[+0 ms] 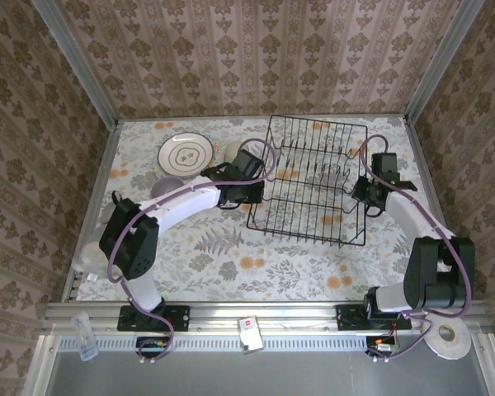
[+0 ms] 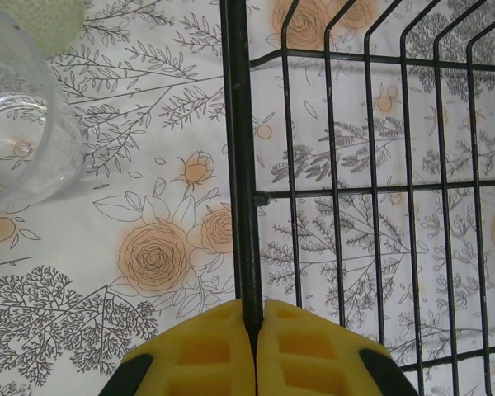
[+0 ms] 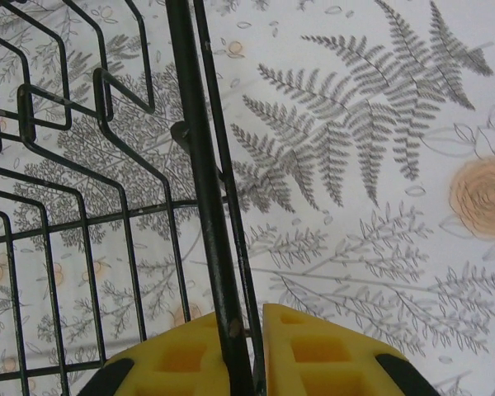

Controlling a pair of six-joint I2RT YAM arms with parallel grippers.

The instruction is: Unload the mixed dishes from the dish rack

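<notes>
Top view: dish rack (image 1: pixel 307 235) centre-right on floral table (image 1: pixel 231 256), white plate (image 1: pixel 184 153) beyond its left side. Left gripper (image 1: pixel 246 183) at left rim, right gripper (image 1: pixel 365 191) at right rim. Left wrist: yellow fingers (image 2: pixel 206 355) clamped on rim wire, clear glass (image 2: pixel 16 140) outside. Right wrist: pads (image 3: pixel 313 355) pinching rim wire.

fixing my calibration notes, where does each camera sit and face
top external: high behind the robot, looking down on the table and dish rack; left arm, right arm show.
left wrist: down onto the rack's left rim, left gripper shut on it.
right wrist: down onto its right rim, right gripper shut on it.
shared: all three see the rack.
</notes>
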